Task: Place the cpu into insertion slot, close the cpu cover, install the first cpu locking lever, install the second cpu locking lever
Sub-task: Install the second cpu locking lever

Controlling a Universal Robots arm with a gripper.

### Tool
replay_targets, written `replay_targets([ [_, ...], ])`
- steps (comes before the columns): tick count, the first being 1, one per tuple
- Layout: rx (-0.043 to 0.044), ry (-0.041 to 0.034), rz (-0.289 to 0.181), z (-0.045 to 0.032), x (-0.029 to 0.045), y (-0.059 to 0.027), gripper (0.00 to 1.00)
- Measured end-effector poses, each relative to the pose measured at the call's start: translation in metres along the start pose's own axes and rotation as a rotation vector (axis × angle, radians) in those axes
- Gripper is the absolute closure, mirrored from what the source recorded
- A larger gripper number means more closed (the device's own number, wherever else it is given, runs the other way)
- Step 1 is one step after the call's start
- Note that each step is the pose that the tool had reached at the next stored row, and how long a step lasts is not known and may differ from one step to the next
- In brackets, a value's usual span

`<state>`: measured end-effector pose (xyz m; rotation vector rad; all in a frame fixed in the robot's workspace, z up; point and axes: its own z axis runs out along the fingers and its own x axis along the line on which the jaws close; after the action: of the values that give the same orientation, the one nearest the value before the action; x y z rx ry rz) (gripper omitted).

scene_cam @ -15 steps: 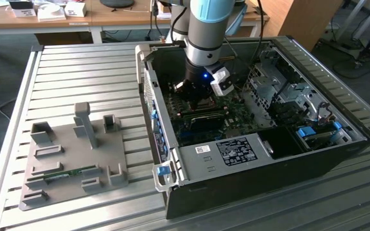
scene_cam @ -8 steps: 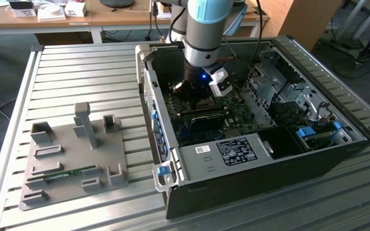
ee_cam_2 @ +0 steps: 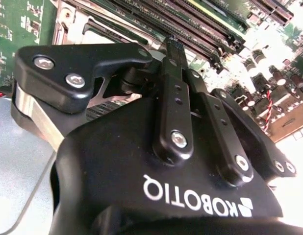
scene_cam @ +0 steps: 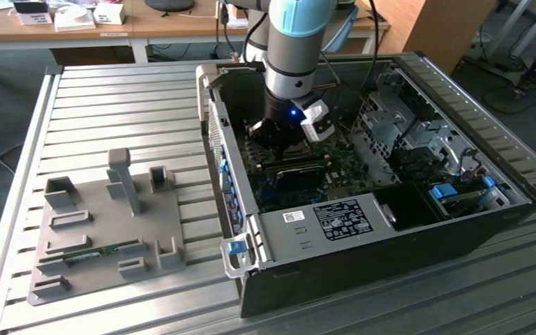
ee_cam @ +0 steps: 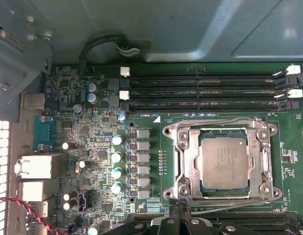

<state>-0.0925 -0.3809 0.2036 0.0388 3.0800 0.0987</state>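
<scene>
In the first wrist view the greyish cpu lies flat in the insertion slot. The silvery cpu cover is down over it and frames it through its window. A thin wire lever runs along one side of the socket. My gripper sits just off the socket's edge with its black fingers pressed together, and nothing shows between them. In the second wrist view its tip points at the board beside the cover. The exterior view shows the gripper low inside the case.
The black computer case lies open on a slatted metal table. Long memory slots run next to the socket, and capacitors, rear ports and a red wire lie beyond it. A grey fixture plate holds a green memory stick.
</scene>
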Motion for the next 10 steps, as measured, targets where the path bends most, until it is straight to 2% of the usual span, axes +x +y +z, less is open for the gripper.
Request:
replay_targets([
  [10, -0.0011, -0.0019, 0.000, 0.0005, 0.0019, 0.0013, 0.89],
])
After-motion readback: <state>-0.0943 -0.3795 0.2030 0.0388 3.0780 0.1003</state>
